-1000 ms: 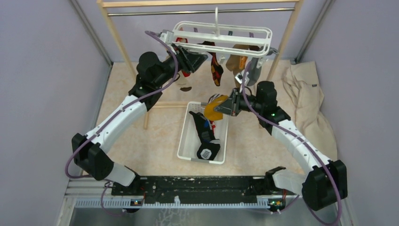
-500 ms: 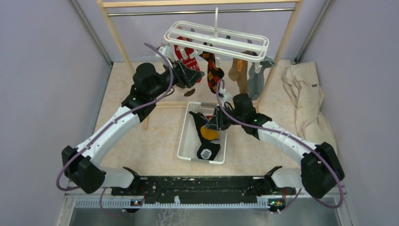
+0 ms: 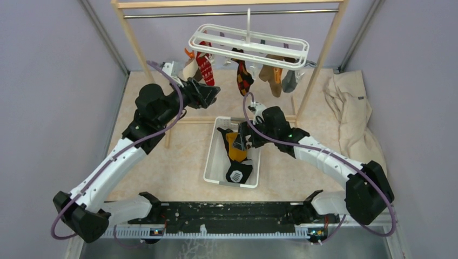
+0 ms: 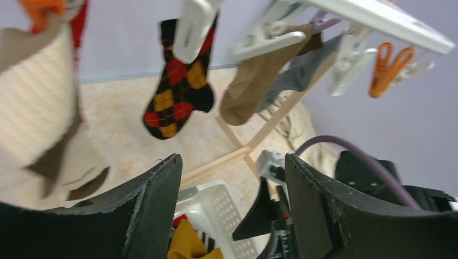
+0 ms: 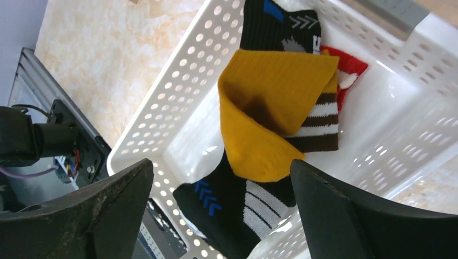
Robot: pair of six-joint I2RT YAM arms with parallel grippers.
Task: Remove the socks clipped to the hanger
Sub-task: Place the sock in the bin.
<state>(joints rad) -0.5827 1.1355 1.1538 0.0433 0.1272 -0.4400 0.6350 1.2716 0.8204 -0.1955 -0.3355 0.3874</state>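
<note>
Hanging by its hook from the wooden rack (image 3: 162, 4), the hanger (image 3: 246, 49) carried an argyle sock (image 4: 178, 86), a tan sock (image 4: 251, 91) and a grey sock (image 4: 302, 73) on its clips. A ribbed cream sock (image 4: 32, 97) was blurred and cut off at the left wrist view's edge. The left gripper (image 4: 232, 162) hovered below them, fingers spread with nothing between. The right gripper (image 5: 221, 164) hung over the white basket (image 5: 178, 102), fingers wide and empty. Beneath it the mustard sock (image 5: 270, 118) lay folded, partly hiding a striped sock (image 5: 318, 124) and a black sock (image 5: 237, 202).
</note>
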